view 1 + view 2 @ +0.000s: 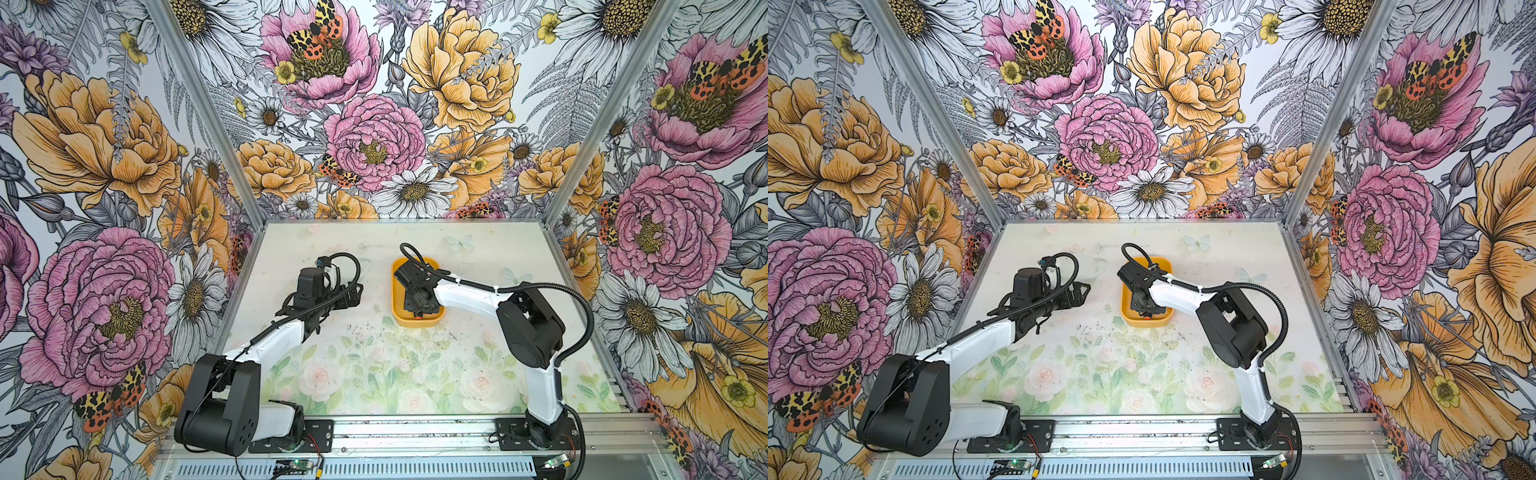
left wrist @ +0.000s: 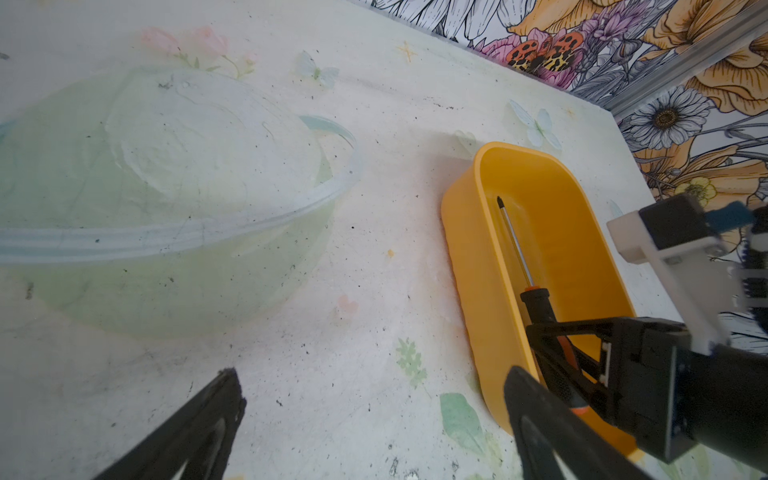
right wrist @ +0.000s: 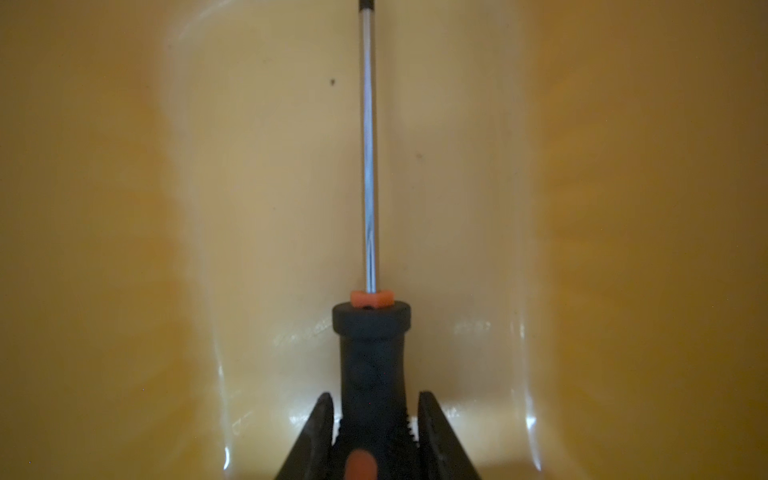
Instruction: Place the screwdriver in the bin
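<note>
The yellow-orange bin (image 1: 397,291) (image 1: 1125,301) (image 2: 467,257) stands on the table near the centre. Inside it, my right gripper (image 1: 417,309) (image 1: 1145,309) (image 2: 540,336) (image 3: 371,399) is shut on the black handle of the screwdriver (image 2: 535,301) (image 3: 371,349). The thin shaft runs along the bin's floor (image 3: 124,208) toward its far end. In both top views the gripper hides most of the tool; only the orange end cap (image 1: 417,317) (image 1: 1147,316) shows by the bin's near wall. My left gripper (image 1: 355,291) (image 1: 1086,289) (image 2: 374,374) is open and empty, above the table just left of the bin.
Flowered walls with aluminium posts (image 1: 249,203) close in the table (image 1: 374,357) at the back and both sides. The right arm (image 1: 528,320) reaches in from the near right, the left arm (image 1: 274,336) from the near left. A metal rail (image 1: 415,432) runs along the front edge.
</note>
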